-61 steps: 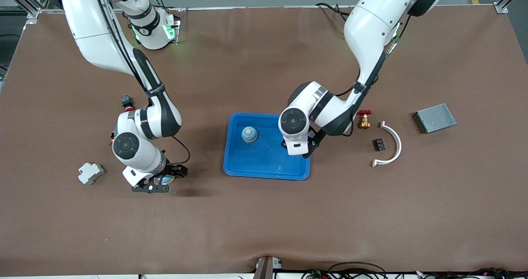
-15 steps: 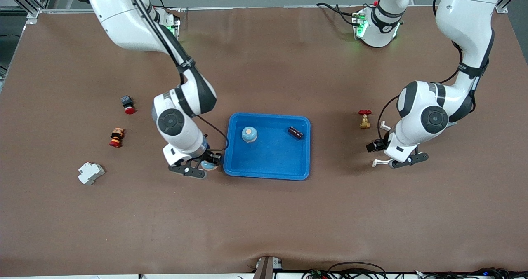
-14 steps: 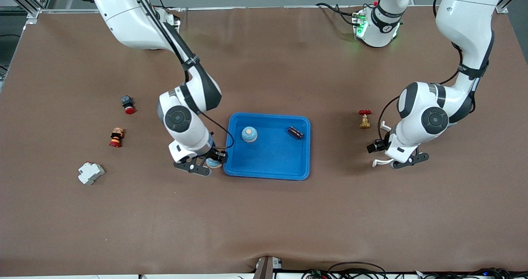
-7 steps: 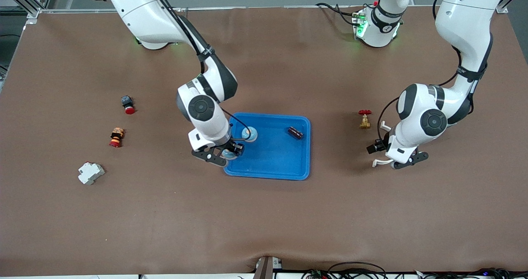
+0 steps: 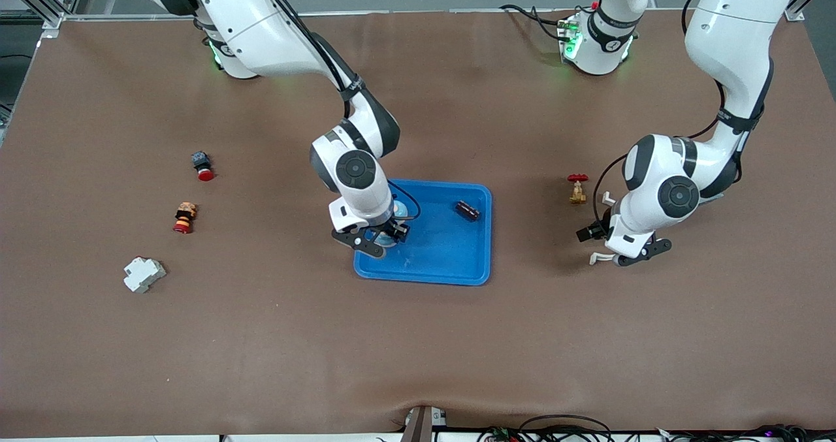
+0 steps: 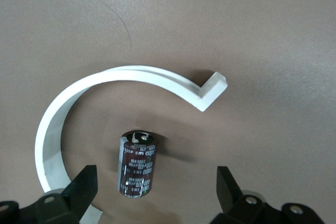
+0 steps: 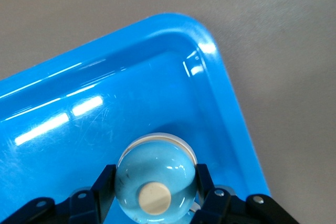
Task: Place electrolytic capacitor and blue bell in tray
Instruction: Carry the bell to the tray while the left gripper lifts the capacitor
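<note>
Two tools. The right tool, over the blue tray, is clamped on a blue bell. A dark capacitor lies in the tray toward the left arm's end. The left tool, jaws wide, hangs over another capacitor on the surface beside a white curved bracket.

Front cam high, facing arm bases; wrist cams close, looking down; tray corner shared w/ right wrist.
</note>
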`<state>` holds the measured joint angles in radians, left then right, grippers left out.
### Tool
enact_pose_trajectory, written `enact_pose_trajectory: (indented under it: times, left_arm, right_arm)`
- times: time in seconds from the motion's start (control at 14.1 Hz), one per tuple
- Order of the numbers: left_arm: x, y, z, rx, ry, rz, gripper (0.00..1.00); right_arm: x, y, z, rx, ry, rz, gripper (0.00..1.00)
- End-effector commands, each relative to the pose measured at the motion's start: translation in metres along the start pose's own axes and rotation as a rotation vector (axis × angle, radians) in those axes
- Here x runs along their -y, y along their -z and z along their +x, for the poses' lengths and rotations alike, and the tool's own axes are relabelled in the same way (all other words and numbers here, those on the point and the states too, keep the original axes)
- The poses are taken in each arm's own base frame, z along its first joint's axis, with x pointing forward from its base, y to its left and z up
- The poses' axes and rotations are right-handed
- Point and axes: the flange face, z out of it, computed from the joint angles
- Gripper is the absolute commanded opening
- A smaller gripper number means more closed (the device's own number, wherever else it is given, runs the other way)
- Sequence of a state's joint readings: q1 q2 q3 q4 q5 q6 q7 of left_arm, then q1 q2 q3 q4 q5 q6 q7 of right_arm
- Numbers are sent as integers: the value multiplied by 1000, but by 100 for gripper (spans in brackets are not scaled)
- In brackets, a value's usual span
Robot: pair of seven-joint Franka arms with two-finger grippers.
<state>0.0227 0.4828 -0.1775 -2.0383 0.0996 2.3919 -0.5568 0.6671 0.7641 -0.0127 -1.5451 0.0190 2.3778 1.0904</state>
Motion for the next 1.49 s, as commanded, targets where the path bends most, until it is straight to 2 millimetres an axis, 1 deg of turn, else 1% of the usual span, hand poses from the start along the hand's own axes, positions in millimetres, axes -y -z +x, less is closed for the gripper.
enact_pose_trajectory:
  times: [0.0,0.14,0.42,0.64,0.71,0.92,1.06,1.2,1.35,1.42]
  left_arm:
    - [0,-8,-1,2,7,18,100]
    - [0,-13,-1,9,6,20,100]
    - [0,-19,-1,18,7,23,100]
    - [0,-18,0,16,9,20,100]
    - [0,-18,0,16,9,20,93]
    - [0,-18,1,16,10,20,58]
    - [2,-17,3,14,14,18,38]
    - [2,-17,3,14,15,18,24]
    - [2,-17,3,14,17,18,6]
    - [3,-17,4,14,18,18,0]
  right_arm:
    - [11,-8,5,-39,-23,-5,0]
    - [12,-12,5,-40,-32,-2,0]
    - [13,-14,5,-45,-33,8,0]
    - [13,-18,5,-48,-53,11,0]
    - [12,-18,6,-51,-52,9,0]
    - [12,-21,7,-64,-43,8,0]
    - [12,-21,7,-64,-44,8,0]
    - [15,-19,9,-67,-44,15,0]
    - [15,-20,9,-68,-49,13,0]
    - [14,-20,9,-68,-53,13,0]
